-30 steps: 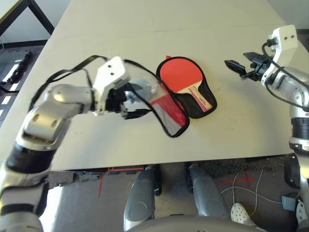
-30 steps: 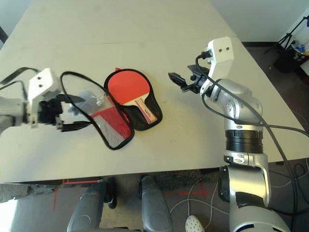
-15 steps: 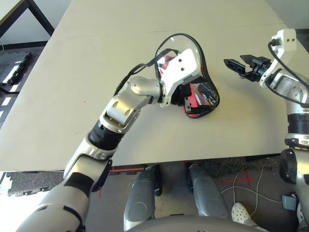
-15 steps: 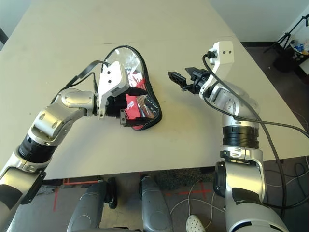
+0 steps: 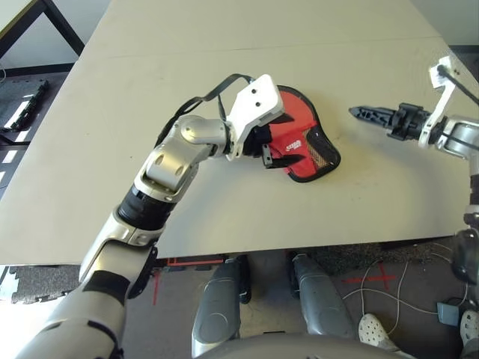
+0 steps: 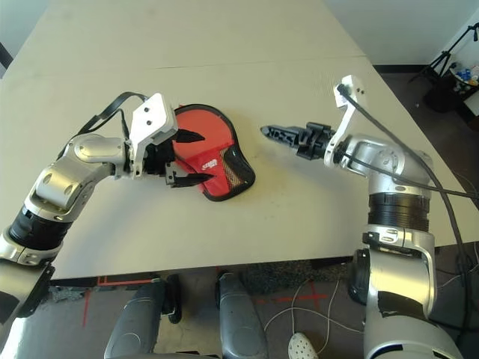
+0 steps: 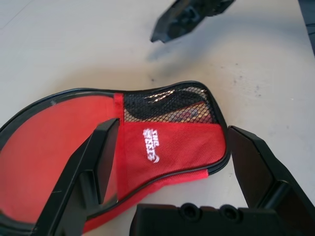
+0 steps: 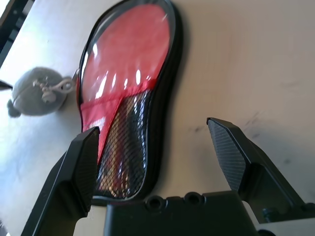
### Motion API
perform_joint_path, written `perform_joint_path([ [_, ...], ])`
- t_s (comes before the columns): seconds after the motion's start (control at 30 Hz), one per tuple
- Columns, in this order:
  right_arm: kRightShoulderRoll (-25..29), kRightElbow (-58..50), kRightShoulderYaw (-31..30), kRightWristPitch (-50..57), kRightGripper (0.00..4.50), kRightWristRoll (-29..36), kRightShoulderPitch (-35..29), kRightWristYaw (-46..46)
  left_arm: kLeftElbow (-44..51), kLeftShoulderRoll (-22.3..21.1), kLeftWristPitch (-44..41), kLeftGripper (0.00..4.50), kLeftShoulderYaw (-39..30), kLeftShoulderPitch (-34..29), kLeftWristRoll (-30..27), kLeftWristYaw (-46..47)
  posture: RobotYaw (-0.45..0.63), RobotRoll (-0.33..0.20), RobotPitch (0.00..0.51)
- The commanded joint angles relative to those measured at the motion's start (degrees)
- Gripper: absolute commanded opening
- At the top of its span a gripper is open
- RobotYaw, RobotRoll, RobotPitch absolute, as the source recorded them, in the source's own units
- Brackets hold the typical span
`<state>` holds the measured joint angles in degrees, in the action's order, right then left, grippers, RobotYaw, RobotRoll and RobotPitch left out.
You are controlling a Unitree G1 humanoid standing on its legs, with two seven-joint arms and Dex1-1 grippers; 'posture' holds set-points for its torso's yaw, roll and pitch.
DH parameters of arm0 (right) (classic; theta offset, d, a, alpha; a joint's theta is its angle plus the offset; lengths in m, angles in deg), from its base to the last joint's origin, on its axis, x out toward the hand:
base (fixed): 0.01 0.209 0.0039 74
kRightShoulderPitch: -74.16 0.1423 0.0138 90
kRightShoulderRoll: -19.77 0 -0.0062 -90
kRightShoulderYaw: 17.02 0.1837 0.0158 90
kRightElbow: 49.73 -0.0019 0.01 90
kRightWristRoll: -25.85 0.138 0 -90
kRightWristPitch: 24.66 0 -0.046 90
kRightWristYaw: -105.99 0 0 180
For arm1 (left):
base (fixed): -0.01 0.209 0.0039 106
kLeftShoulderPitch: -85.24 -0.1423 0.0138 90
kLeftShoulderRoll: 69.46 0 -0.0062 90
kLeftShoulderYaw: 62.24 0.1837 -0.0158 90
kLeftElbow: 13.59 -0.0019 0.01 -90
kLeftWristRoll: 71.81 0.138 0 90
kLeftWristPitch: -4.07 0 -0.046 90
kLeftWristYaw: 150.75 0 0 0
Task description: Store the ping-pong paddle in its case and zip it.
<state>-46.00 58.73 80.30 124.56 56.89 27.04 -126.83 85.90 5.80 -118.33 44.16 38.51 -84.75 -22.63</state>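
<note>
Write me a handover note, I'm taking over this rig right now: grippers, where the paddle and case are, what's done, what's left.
Left gripper: open, holding nothing, over the case's left side, by the narrow handle end.
Right gripper: open, empty, in the air to the right of the case, pointing at it.
Case: flat on the table, top flap folded shut; grey plush charm beside it.
Paddle: inside the case, red face visible through the clear window.
Done: flap closed over.
Left: zip it; whether any of the zip is closed can't be told.
</note>
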Motion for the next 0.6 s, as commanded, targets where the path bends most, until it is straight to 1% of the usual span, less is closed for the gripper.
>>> perform_joint_path([
  [0.03, 0.13, -2.20, -1.79, 0.88, 4.48, 0.26, -1.50, -1.03, 2.45, -1.29, -1.21, 4.50, -0.76, -1.71, -0.30, -0.65, 0.01, 0.000, 0.236],
  [0.4, -3.15, -2.55, -4.10, -0.44, 4.48, -0.72, -3.11, -0.30, 4.52, -4.00, -3.34, 4.50, -1.90, -2.67, -1.01, -1.69, 0.01, 0.000, 0.246],
  [0.6, -5.15, -1.14, -4.51, 0.10, 4.48, -0.97, -2.90, 0.94, 5.37, -6.98, -4.79, 4.50, -2.06, -2.90, -1.24, -3.89, 0.02, 0.000, 0.247],
])
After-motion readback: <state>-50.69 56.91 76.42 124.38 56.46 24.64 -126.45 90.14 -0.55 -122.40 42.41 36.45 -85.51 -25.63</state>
